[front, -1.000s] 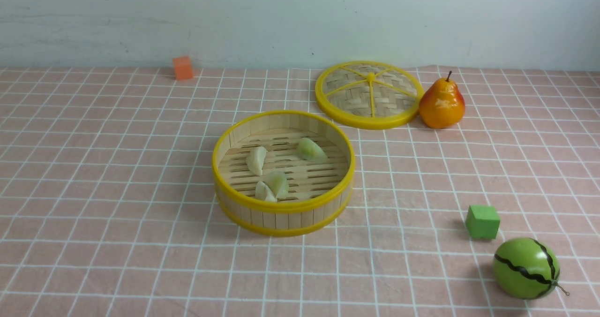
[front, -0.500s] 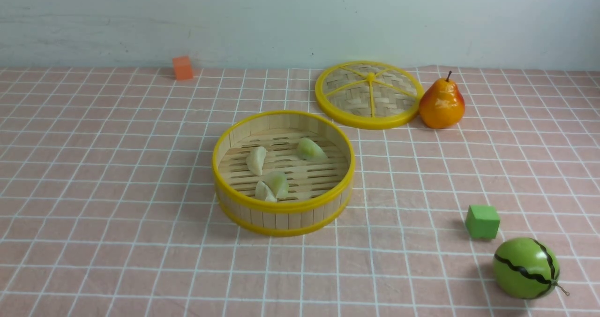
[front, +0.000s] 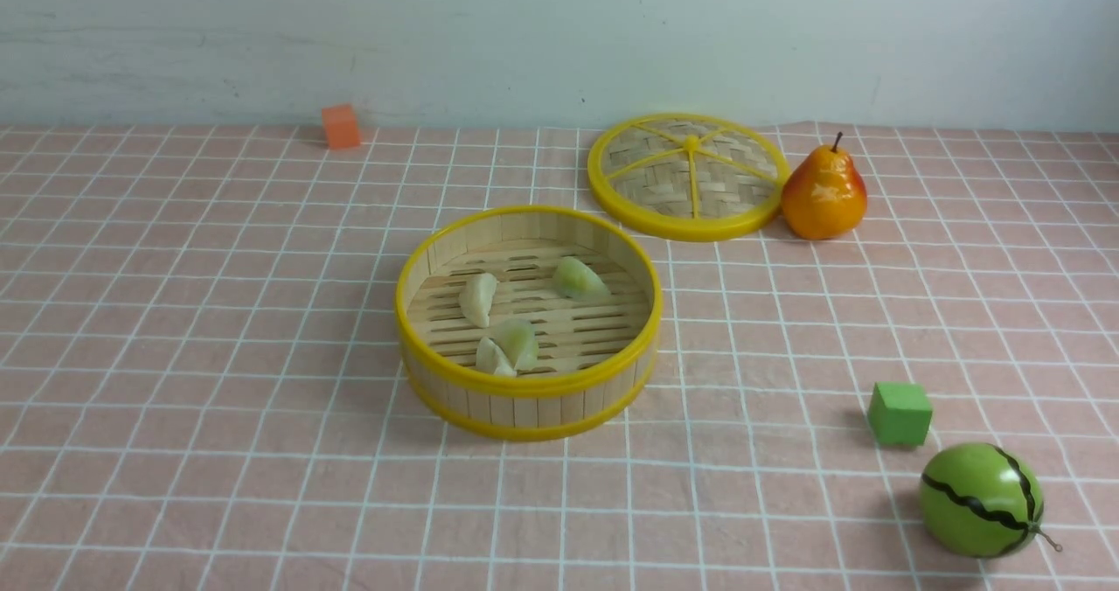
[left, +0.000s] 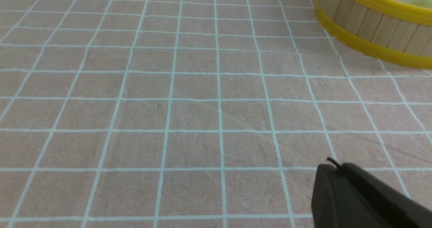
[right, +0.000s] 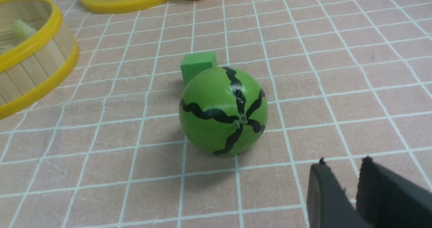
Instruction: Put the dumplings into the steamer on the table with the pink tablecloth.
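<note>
Right gripper point(right: 341, 167) jaws nearly together, narrow gap, empty. Left gripper point(left: 332, 174) jaws pressed together.

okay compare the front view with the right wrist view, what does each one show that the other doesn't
Only the front view shows the orange cube, the whole pear and four dumplings in the steamer. Only the right wrist view shows the right gripper, nearly shut. Both show the steamer, lid, green cube and watermelon.
</note>
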Robot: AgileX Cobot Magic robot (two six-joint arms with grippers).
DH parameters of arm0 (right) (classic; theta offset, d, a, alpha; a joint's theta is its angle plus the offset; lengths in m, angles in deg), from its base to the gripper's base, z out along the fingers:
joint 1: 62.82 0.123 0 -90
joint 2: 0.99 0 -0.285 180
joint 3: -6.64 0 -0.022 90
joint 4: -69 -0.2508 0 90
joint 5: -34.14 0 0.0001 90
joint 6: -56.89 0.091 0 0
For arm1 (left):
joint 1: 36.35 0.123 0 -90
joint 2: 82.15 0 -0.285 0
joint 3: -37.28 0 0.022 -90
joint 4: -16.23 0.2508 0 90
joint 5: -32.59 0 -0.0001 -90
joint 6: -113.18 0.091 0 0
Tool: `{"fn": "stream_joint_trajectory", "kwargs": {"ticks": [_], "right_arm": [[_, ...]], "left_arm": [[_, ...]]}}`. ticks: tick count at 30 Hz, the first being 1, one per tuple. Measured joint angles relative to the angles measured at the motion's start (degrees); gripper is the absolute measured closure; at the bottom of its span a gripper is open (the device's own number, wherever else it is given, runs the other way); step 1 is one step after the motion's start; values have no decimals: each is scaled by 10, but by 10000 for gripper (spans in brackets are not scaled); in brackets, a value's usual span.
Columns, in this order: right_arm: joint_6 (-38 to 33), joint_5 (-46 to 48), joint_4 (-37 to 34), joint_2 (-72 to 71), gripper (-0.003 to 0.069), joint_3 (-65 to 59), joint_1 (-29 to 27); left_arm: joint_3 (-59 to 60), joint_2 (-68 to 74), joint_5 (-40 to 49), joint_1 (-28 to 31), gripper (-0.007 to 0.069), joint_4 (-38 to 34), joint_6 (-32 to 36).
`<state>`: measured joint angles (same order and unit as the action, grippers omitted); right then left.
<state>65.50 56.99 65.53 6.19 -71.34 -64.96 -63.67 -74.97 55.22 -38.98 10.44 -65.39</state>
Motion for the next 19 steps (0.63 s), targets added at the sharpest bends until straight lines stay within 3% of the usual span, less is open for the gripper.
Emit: {"fn": "stream_joint_trajectory", "kwargs": {"ticks": [19], "right_arm": [[0, 0, 0, 0, 472, 0, 0]], "left_arm": [[0, 0, 0, 0, 638, 0, 0]]}}
